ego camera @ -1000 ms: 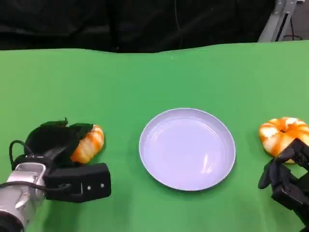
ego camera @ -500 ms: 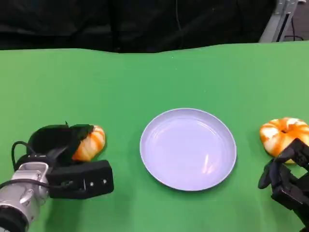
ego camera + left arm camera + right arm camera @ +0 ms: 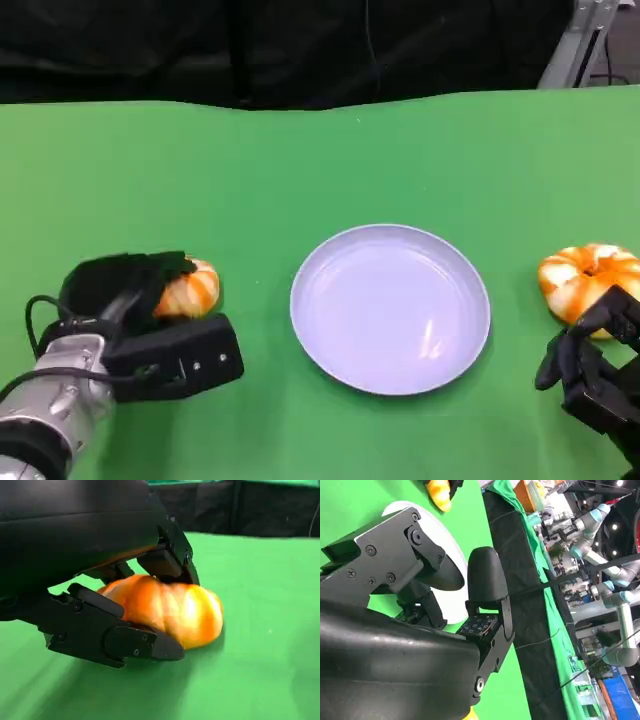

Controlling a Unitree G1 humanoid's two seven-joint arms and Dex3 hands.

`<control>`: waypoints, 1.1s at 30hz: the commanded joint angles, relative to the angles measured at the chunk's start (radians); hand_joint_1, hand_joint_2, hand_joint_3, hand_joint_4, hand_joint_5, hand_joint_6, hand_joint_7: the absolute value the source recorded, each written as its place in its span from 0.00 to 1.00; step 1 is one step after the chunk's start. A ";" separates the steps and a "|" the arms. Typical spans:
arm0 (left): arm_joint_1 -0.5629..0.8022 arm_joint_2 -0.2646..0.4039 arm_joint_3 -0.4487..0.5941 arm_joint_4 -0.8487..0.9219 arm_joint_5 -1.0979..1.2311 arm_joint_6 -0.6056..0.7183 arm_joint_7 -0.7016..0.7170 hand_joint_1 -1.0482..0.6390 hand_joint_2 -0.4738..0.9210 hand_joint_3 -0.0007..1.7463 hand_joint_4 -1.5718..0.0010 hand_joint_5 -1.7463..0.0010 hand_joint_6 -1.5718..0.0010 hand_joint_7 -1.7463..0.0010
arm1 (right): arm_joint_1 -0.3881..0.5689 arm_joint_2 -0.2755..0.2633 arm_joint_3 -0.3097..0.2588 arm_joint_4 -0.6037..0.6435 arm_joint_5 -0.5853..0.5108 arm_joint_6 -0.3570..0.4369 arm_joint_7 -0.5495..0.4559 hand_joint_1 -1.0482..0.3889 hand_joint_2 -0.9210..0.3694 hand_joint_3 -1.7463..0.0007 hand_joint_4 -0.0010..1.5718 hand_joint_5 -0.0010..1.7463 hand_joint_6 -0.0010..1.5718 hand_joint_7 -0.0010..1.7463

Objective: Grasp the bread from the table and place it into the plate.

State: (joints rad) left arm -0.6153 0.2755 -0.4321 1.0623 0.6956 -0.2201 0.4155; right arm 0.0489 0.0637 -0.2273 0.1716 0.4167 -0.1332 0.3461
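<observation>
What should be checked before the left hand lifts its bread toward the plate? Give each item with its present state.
1. Left hand closed around the left bread: not yet, still closing, fingers above and below it in the left wrist view.
2. Bread off the table: not ok, it rests on the cloth.
3. Plate free to receive: ok, nothing lies in it.
4. Right hand away from the plate: ok, it sits beside the right bread.
5. Grip firmness: cannot tell.
</observation>
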 commanded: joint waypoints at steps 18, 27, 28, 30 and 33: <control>0.072 0.050 0.035 -0.256 -0.033 -0.107 0.075 0.54 0.98 0.28 0.57 0.00 0.65 0.00 | 0.000 -0.017 -0.012 -0.001 0.012 -0.010 0.010 0.69 0.34 0.25 0.56 1.00 0.48 0.92; 0.134 0.053 0.031 -0.557 0.010 -0.054 -0.008 0.55 0.89 0.37 0.58 0.00 0.63 0.00 | -0.004 -0.018 -0.013 0.005 0.008 -0.013 0.010 0.69 0.34 0.25 0.56 1.00 0.48 0.92; 0.138 0.051 0.031 -0.574 0.016 -0.051 -0.013 0.55 0.87 0.37 0.58 0.00 0.62 0.00 | -0.004 -0.018 -0.013 0.007 0.007 -0.016 0.011 0.69 0.34 0.25 0.56 1.00 0.48 0.92; 0.135 0.033 0.022 -0.597 0.025 -0.047 -0.028 0.56 0.86 0.37 0.58 0.00 0.62 0.00 | -0.005 -0.017 -0.013 0.006 0.006 -0.012 0.006 0.69 0.34 0.25 0.56 1.00 0.48 0.92; 0.122 0.012 0.006 -0.593 0.038 -0.052 -0.032 0.56 0.86 0.37 0.57 0.00 0.62 0.00 | -0.006 -0.017 -0.014 0.008 0.008 -0.010 0.006 0.69 0.34 0.25 0.56 1.00 0.48 0.92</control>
State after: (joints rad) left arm -0.4944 0.2940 -0.4109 0.4722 0.7151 -0.2736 0.3963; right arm 0.0478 0.0636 -0.2295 0.1750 0.4184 -0.1336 0.3545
